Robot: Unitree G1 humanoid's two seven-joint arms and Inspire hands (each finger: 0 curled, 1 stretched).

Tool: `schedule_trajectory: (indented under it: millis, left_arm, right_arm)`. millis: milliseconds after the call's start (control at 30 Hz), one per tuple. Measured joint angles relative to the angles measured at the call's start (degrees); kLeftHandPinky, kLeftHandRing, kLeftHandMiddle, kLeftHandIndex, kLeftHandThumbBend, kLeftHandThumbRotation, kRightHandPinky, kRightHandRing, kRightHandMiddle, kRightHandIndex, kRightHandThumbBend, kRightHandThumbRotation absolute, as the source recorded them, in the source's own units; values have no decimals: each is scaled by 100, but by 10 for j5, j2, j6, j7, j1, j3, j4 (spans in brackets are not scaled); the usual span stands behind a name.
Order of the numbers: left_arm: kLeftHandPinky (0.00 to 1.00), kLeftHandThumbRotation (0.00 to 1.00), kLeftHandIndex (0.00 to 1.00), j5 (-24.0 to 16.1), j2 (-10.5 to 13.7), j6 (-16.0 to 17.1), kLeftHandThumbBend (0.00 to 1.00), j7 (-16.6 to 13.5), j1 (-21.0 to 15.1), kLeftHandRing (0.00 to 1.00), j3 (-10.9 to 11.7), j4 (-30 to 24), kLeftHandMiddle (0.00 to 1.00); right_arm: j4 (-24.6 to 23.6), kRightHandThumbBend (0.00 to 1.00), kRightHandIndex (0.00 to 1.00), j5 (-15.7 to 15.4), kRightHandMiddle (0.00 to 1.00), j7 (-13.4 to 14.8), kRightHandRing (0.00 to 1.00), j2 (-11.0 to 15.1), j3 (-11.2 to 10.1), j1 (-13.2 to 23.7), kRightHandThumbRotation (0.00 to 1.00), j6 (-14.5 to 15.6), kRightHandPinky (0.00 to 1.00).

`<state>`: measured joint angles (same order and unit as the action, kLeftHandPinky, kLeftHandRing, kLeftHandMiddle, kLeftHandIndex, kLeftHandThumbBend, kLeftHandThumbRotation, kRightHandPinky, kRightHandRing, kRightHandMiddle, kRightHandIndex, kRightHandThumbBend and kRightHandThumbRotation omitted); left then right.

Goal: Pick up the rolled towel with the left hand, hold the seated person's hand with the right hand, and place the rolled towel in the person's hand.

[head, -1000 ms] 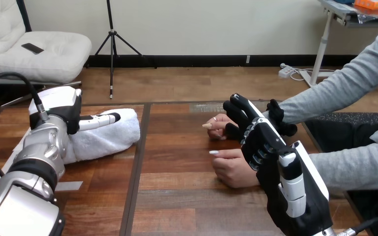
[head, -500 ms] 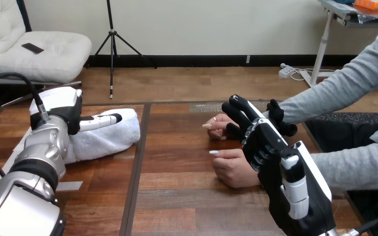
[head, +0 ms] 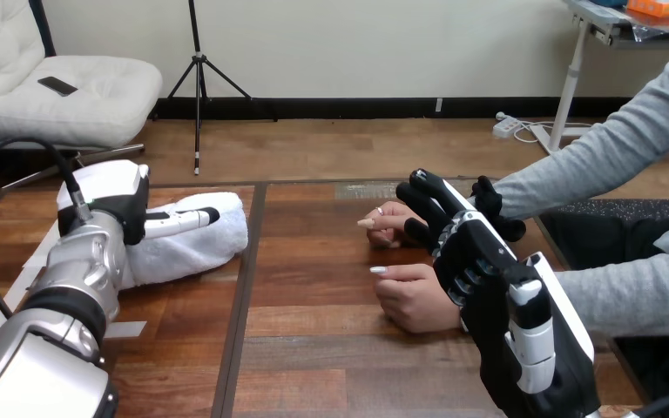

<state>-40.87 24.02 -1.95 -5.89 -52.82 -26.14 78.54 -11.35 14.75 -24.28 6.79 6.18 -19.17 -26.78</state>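
A white rolled towel lies on the wooden table at the left. My left hand lies on the towel's left part, its white back facing me. The person's two hands rest on the table at the right. The far hand points left with curled fingers, and the near hand lies loosely closed. My right hand reaches in over them, open. Its straight fingers hover well above the far hand, and I see no grip round it.
The person's grey sleeves come in from the right edge. A dark seam runs front to back between the towel and the person's hands. Bare table lies in the middle and along the near edge.
My left hand has edged slightly right along the towel. My right arm has barely moved. The person's hands have stayed put.
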Motion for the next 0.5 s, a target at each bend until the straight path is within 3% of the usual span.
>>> schedule_trajectory:
  millis: [500]
  left_arm:
    - [100, 96, 100, 9, -2, 8, 92, 7, 15, 100, 2, 0, 100]
  right_arm:
    - [-2, 87, 94, 1, 95, -1, 100, 1, 1, -13, 100, 0, 100]
